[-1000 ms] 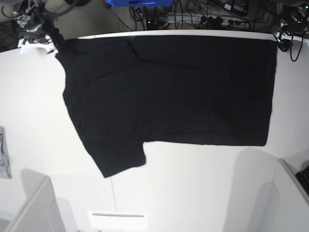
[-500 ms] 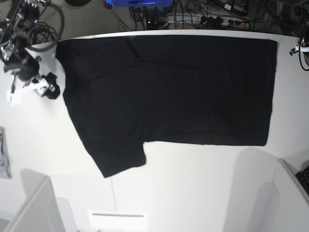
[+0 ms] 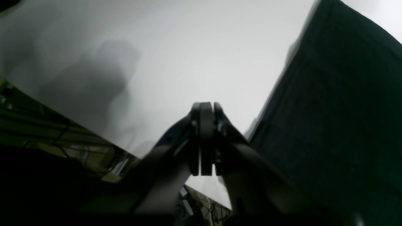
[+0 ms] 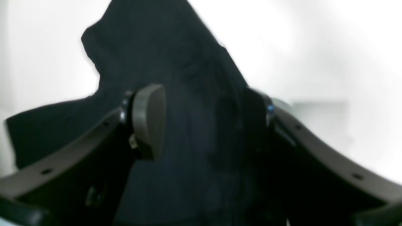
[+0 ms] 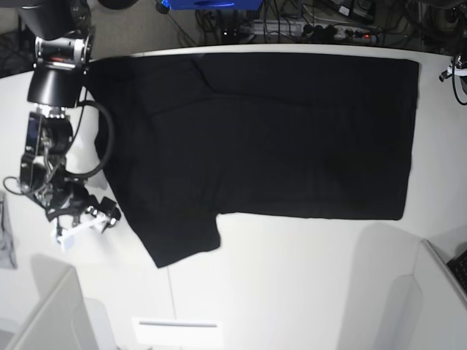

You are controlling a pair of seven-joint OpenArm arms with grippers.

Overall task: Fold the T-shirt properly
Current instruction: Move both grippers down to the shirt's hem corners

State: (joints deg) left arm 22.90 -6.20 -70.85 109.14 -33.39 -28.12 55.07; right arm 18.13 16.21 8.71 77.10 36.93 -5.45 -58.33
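The black T-shirt (image 5: 263, 135) lies spread flat on the white table (image 5: 292, 277), plain side up, with its lower sleeve (image 5: 182, 240) pointing toward the front. My right gripper (image 5: 91, 221) hovers just left of that sleeve. In the right wrist view it is open (image 4: 204, 122), one grey pad (image 4: 149, 121) showing, with dark cloth (image 4: 176, 62) below and between the fingers. My left gripper (image 3: 204, 138) is shut with nothing in it, over bare table beside the shirt's edge (image 3: 339, 119). Only a sliver of the left arm (image 5: 455, 70) shows in the base view.
A small grey cloth scrap (image 5: 6, 237) lies at the table's left edge. White box-like walls stand at the front left (image 5: 51, 313) and front right (image 5: 438, 292). Cables and a power strip (image 5: 328, 29) run behind the table.
My right arm has swung from the shirt's far left corner down its left side to the lower sleeve. The left arm has drawn away from the far right corner.
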